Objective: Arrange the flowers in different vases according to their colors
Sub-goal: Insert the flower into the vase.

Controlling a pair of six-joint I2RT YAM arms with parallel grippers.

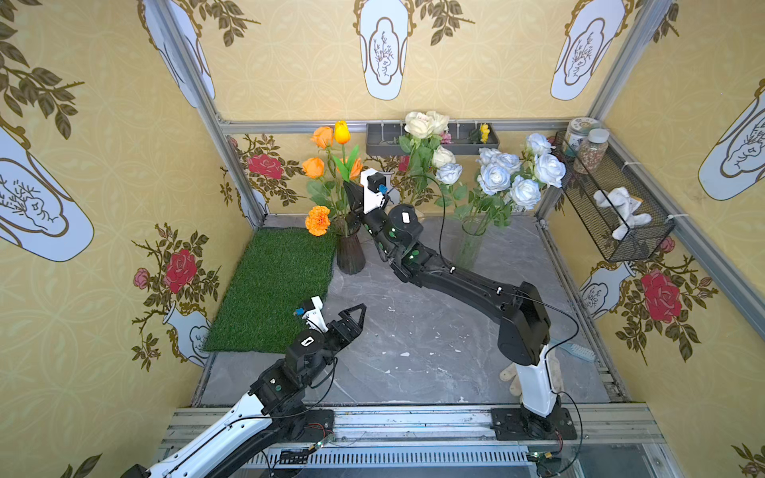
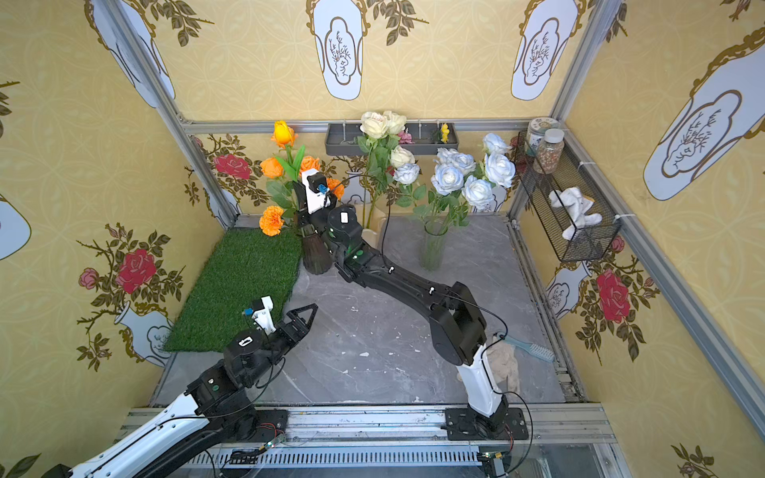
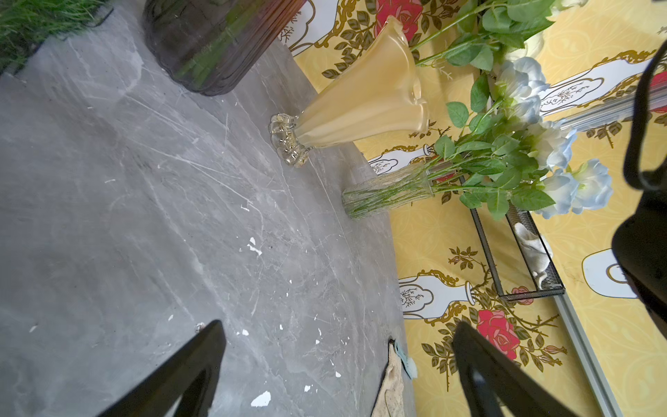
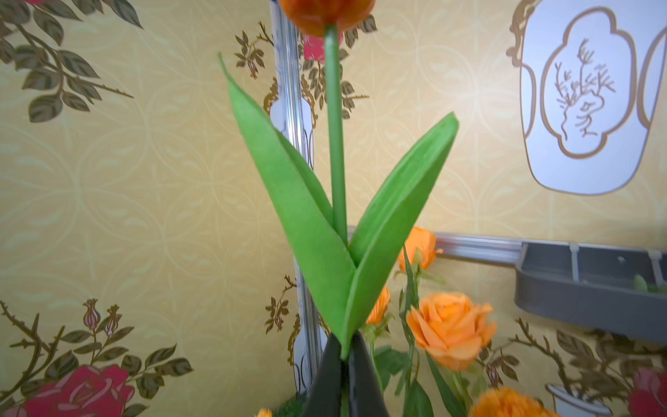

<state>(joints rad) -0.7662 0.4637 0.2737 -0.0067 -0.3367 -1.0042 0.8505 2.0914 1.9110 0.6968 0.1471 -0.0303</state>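
While the left hand [image 3: 337, 325] hangs over the bare grey worktop [image 1: 414, 331] nearest the rail, fingers spread wide with nothing between them, the work lies farther in. There the right hand [image 4: 346, 346] is pinched tight on the orange tulip [image 4: 334, 144], low on the stem where the two long leaves part. It is just above the dark purple vase [image 1: 350, 252], which stands at the edge of the grass mat [image 1: 273, 289].

The tulip stands close to upright, long axis vertical, bloom up and stem end down toward the vase mouth. Whether that end is already inside I cannot tell. It looks light, with a thin, bendy stem and soft leaves, so the low hold seems right. A higher one would likely crush the leaves.

Behind, orange roses [image 1: 322, 136] and a marigold [image 1: 318, 220] rise from the purple vase. Farther back, cream roses [image 1: 420, 124] stand in the cream vase [image 3: 361, 97] and pale-blue roses [image 1: 494, 178] in the clear vase [image 1: 470, 244].
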